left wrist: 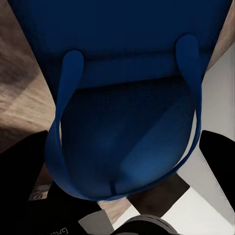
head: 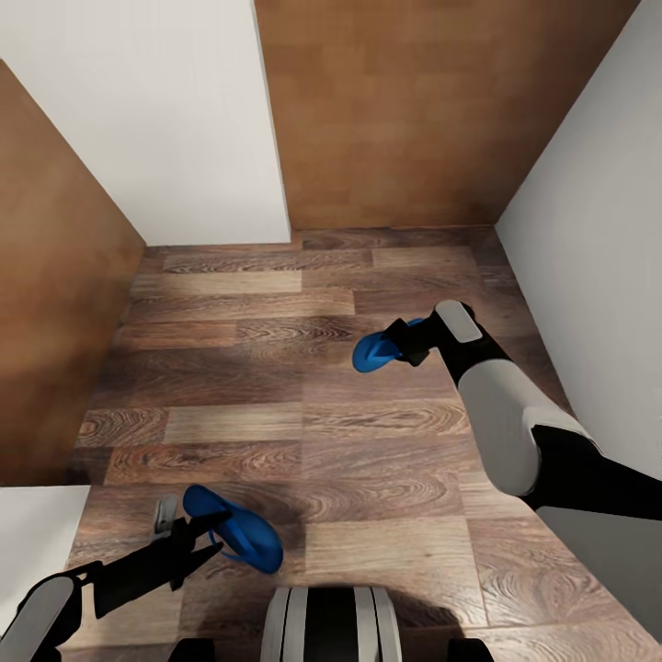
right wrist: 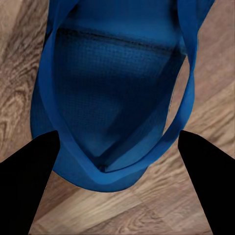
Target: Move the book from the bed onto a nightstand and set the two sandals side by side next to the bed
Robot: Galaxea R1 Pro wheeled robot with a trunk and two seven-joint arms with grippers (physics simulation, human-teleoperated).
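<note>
The wood-plank floor [head: 276, 386] spreads in long brown boards with swirling grain, hemmed by smooth white walls [head: 175, 110] and flat panels of warm brown wood [head: 432, 101]. A pale grey flat area [head: 32, 533] sits at the lower left corner of the head view; what it belongs to cannot be told.

The right arm [head: 501, 405], rounded white shell over black joints, reaches forward over the floor. The left arm [head: 55, 598], black with a white cuff, stretches along the bottom left.

There are 2 bright blue sandals, well apart. The right sandal [head: 375, 351] hangs at the tip of the right claw [head: 405, 342], which is closed on it; in the right wrist view its finely dotted sole [right wrist: 112, 88] and thin strap lie between the 2 black fingers [right wrist: 24, 181]. The left sandal [head: 234, 529] is gripped by the left claw [head: 198, 538], tilted above the boards. In the left wrist view its flat sole [left wrist: 127, 132] and looping strap sit between the dark fingers [left wrist: 220, 156].
</note>
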